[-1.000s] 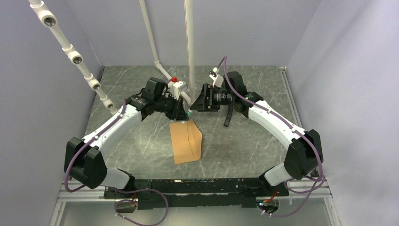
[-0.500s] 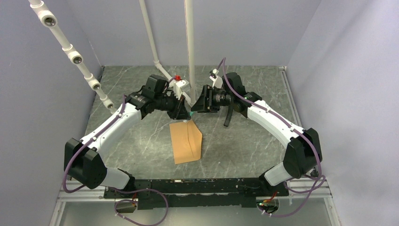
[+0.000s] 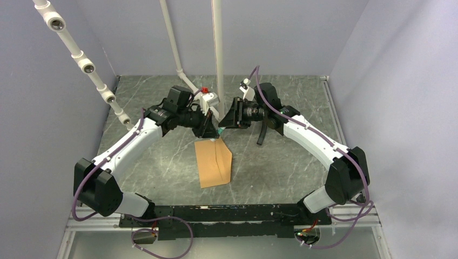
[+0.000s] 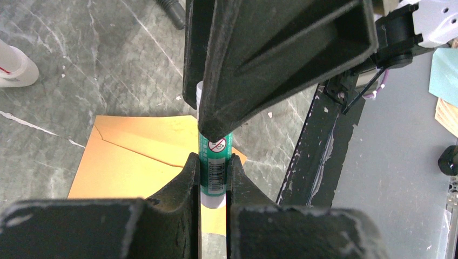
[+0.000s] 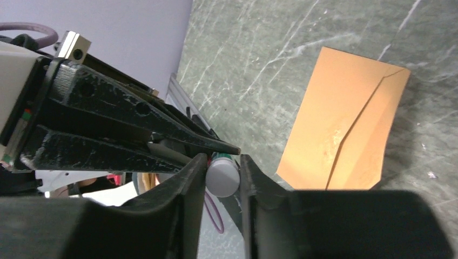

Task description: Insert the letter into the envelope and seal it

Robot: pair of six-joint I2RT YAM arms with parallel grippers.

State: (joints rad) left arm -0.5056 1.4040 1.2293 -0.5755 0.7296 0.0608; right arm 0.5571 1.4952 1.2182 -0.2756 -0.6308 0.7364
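Left gripper [image 4: 213,167] clamps the green glue stick [image 4: 215,152]; right gripper [image 5: 222,166] pinches its white end, above the far edge of the envelope [image 3: 214,162].

Left gripper [image 4: 213,181] and right gripper [image 5: 222,174] seemingly clamp tube [image 4: 215,154].

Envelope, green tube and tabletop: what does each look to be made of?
The envelope looks like matte orange-brown kraft paper: flat, thin, with creased flap lines. The green tube seems to be smooth plastic with a glossy printed label and barcode, probably a glue stick. The tabletop looks like grey-green marbled stone or a printed laminate with white veins; the pictures cannot settle which.
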